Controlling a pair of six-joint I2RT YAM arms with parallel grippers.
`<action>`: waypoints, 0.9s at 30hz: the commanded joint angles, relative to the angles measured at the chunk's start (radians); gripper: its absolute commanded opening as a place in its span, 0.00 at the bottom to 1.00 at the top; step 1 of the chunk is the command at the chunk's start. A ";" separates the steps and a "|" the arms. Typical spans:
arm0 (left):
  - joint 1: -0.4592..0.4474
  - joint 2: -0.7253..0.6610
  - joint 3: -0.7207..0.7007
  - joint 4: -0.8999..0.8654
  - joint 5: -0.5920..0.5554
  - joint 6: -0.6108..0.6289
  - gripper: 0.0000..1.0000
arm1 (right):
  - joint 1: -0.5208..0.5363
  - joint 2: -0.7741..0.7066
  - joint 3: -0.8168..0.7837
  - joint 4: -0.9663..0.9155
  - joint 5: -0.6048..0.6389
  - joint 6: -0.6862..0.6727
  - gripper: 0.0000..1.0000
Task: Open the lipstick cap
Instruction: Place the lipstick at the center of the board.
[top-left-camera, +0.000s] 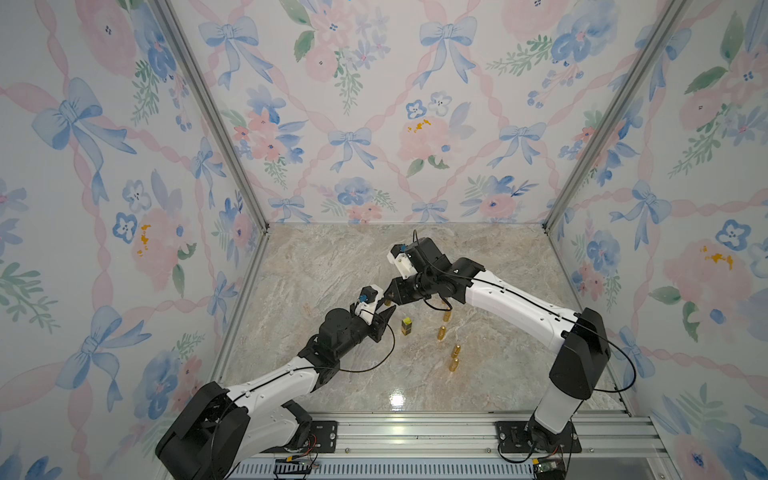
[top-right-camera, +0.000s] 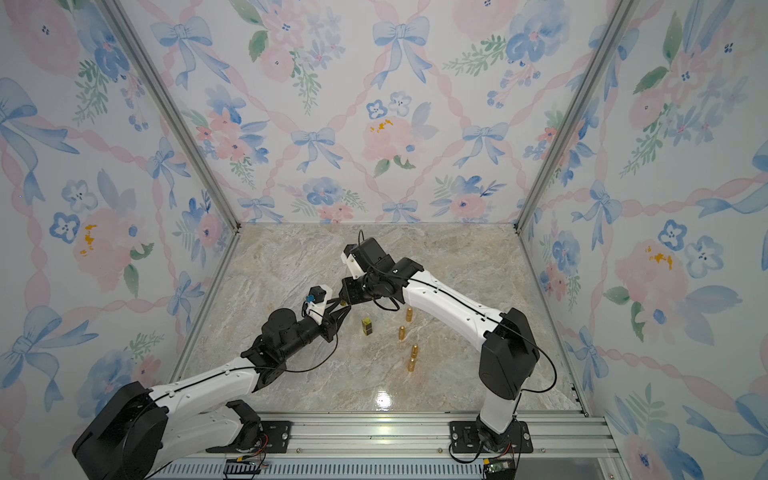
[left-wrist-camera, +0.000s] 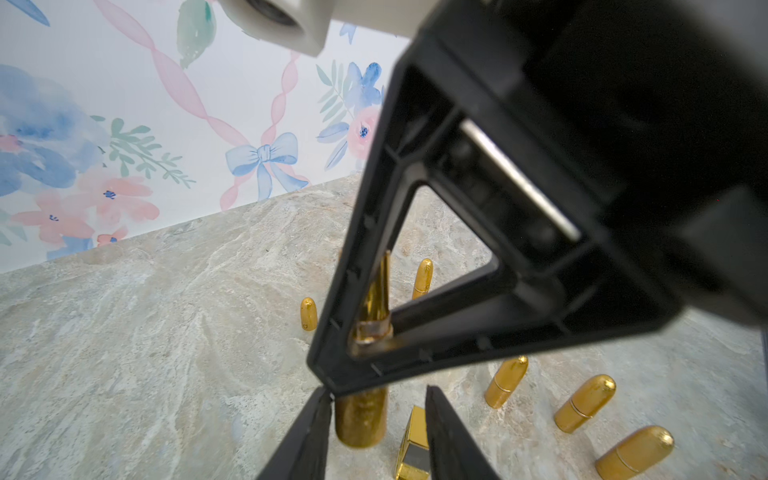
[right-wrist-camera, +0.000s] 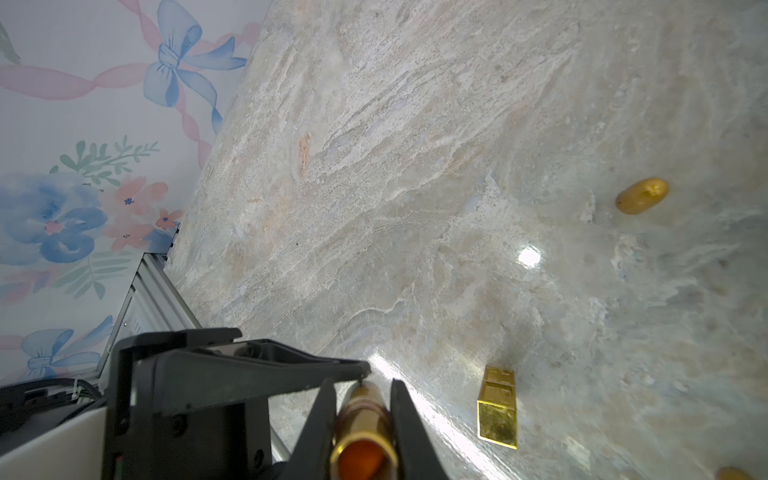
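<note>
The counter (top-left-camera: 332, 266) lies open from the square lipstick (top-left-camera: 406, 325) to the left wall. Just beside that lipstick, above the counter, the right tool (right-wrist-camera: 363, 382) is clamped on a round gold lipstick (right-wrist-camera: 361, 411). The left tool (left-wrist-camera: 378, 390) gapes around the free end. Five more round gold lipsticks (left-wrist-camera: 506, 380) stand near the square one.

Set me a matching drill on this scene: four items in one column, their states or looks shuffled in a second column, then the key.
Column one
1. right gripper
2. left gripper
3. square lipstick
4. bullet-shaped lipsticks

Column two
A. rounded tips, loose on the marble
B. jaws apart
C. flat-sided, gold and black, on the marble
D. shut on a gold tube

Pairs: 1-D, 2-B, 3-C, 4-A
</note>
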 joint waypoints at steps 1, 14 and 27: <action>-0.007 -0.027 -0.020 -0.001 -0.049 -0.006 0.55 | -0.011 0.030 0.044 -0.018 0.085 -0.023 0.16; -0.005 -0.111 -0.118 -0.006 -0.253 -0.097 0.88 | -0.013 0.191 0.105 0.066 0.287 -0.046 0.16; -0.002 -0.071 -0.125 -0.008 -0.343 -0.177 0.98 | -0.037 0.371 0.097 0.228 0.421 -0.070 0.16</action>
